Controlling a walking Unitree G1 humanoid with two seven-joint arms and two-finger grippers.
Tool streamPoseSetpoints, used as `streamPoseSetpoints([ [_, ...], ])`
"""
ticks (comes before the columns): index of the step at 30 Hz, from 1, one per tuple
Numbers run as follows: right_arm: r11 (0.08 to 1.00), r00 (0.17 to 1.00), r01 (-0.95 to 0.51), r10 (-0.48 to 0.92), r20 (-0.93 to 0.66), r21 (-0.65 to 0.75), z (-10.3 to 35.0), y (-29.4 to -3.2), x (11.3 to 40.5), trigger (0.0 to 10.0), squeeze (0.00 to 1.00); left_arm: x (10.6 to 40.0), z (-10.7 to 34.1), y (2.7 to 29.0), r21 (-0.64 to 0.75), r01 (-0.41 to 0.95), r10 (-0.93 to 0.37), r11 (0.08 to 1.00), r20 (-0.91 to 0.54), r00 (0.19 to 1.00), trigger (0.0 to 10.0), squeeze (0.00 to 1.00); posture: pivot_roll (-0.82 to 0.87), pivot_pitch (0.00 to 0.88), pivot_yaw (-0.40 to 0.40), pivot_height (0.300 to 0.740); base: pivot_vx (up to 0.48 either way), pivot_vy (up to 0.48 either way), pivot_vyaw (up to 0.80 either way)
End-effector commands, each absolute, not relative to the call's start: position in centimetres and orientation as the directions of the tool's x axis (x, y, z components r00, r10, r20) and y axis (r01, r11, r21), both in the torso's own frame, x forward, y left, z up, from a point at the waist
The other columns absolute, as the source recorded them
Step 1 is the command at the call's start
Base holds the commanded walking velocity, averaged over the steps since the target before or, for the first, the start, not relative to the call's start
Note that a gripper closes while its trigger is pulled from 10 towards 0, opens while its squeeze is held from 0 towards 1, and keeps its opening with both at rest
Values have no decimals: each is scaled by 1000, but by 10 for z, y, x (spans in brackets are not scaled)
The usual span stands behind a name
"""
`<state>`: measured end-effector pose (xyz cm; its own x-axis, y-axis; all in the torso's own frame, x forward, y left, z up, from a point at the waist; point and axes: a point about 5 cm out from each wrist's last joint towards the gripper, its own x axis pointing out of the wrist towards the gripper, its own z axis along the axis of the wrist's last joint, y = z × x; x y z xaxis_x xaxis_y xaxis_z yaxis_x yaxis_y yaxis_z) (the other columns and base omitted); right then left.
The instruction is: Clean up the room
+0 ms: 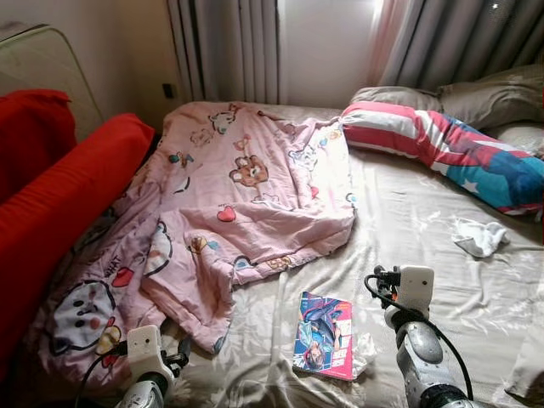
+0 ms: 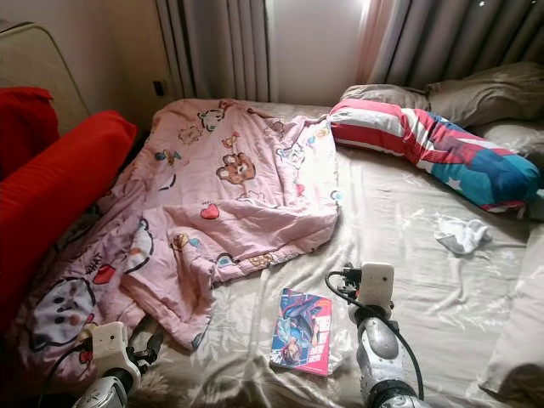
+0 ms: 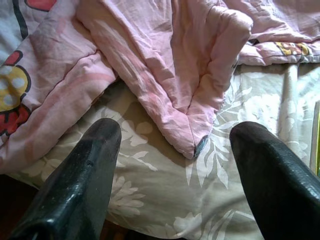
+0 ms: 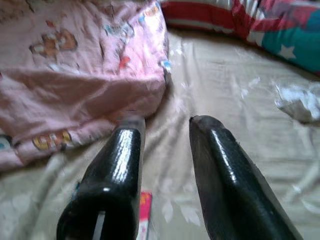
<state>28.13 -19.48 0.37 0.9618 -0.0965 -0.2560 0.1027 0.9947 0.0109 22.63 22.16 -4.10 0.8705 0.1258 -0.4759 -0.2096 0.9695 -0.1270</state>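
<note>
One rumpled pink cartoon-print blanket (image 1: pixel 229 204) on bed (image 1: pixel 408 229), left end effector (image 3: pixel 175 165) wide, right end effector (image 4: pixel 167 145) narrowly parted.

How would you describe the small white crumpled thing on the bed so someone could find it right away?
Start at the long red, white and blue striped pillow across the head of the beige bed sheet. Just below its blue starred end lies a small crumpled white cloth, alone on bare sheet, far from the pink cartoon blanket and the colourful book.

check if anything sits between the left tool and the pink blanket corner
Nothing visible does. The left tool hangs open well above the bedsheet, and the blanket corner lies ahead between its fingers with only bare sheet before it.
</note>
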Motion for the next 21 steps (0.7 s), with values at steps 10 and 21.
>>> streamPoseSetpoints([
  [10,978,868,209,-185,-460,2,-32,-210,244,10000,0,225,-41,223,-132,-222,136,966,-473,871,10000,0,50,0,-26,740,0,0,0],
  [21,970,832,241,-219,-509,-24,-35,-218,242,10000,0,224,-43,222,-104,-210,133,972,-491,861,10000,0,48,0,-33,705,0,0,0],
])
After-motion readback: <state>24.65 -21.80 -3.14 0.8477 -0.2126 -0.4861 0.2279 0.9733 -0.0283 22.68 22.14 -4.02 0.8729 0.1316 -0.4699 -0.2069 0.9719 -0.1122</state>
